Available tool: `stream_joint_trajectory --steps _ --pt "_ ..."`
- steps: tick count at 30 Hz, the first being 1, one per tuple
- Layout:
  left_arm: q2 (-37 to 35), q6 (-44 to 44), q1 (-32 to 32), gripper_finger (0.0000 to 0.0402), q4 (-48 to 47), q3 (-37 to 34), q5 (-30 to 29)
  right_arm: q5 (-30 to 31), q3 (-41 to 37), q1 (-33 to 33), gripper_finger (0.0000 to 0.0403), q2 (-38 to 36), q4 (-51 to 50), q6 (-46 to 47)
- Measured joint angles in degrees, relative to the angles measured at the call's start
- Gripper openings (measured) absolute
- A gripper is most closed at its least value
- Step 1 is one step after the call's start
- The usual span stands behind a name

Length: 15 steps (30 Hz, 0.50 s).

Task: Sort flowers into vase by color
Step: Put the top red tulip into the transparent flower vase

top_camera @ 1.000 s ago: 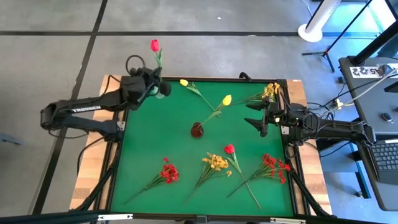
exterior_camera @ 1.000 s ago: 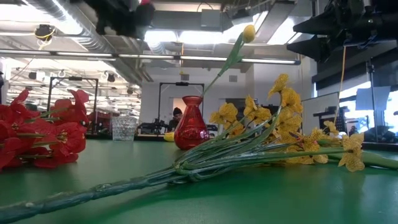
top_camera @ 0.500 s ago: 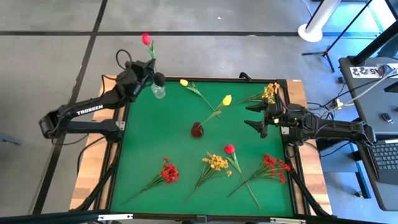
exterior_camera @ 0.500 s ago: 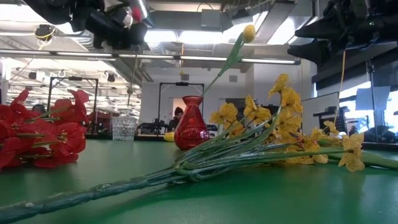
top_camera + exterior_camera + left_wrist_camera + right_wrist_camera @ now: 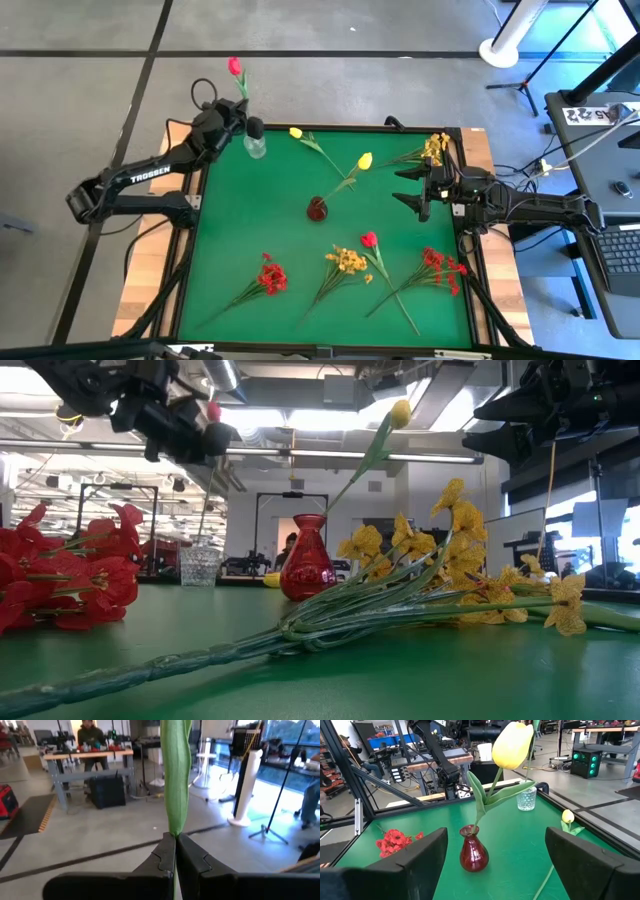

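Note:
My left gripper (image 5: pixel 231 116) is over the table's far left corner, shut on a red tulip (image 5: pixel 235 66), next to a clear glass vase (image 5: pixel 255 148). In the low view, the gripper (image 5: pixel 190 432) hangs above that vase (image 5: pixel 200 567). A red vase (image 5: pixel 317 208) at mid-table holds a yellow tulip (image 5: pixel 365 160) by its stem. My right gripper (image 5: pixel 408 186) waits open at the right edge, facing the red vase (image 5: pixel 473 854). A yellow tulip (image 5: pixel 296 132), a red tulip (image 5: pixel 369 239), red sprays (image 5: pixel 270 277) (image 5: pixel 440 265) and yellow sprays (image 5: pixel 348 262) (image 5: pixel 435 145) lie flat. My left gripper pinches the red tulip's green stem and leaf (image 5: pixel 175 827) between its two fingers (image 5: pixel 162 855). The fingers lie level, pointing past the table's far edge, across the stem. The tulip is lifted clear, and its leaf and bloom stand up above the fingers.
The green mat has a raised dark frame (image 5: pixel 190 230). A laptop and cables (image 5: pixel 620 245) sit right of the table. A white pole base (image 5: pixel 505 50) stands beyond the far right corner. Bare mat (image 5: pixel 250 215) lies between the clear vase and the near flowers.
My left gripper has moved toward the table's far left corner, carrying the red tulip with it. In the high view, the clear vase that it covered now shows beside it. In the low view, the gripper has sunk and turned. The right arm has kept still.

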Motion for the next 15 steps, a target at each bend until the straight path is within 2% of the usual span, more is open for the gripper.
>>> stream_joint_trajectory --steps 6,10,15 --pt "0.4 3.7 -1.0 0.0016 -0.1 -0.2 0.7 0.0 0.0 0.0 0.0332 0.0 0.0 -0.6" --pt "0.4 9.2 -3.4 0.0045 -0.2 -0.2 0.7 0.2 0.0 0.0 0.0332 0.0 0.0 -0.6" --pt "0.3 10.8 -6.0 0.0087 -0.9 -0.2 -3.0 1.5 0.0 0.0 0.0332 0.0 0.0 -0.6"
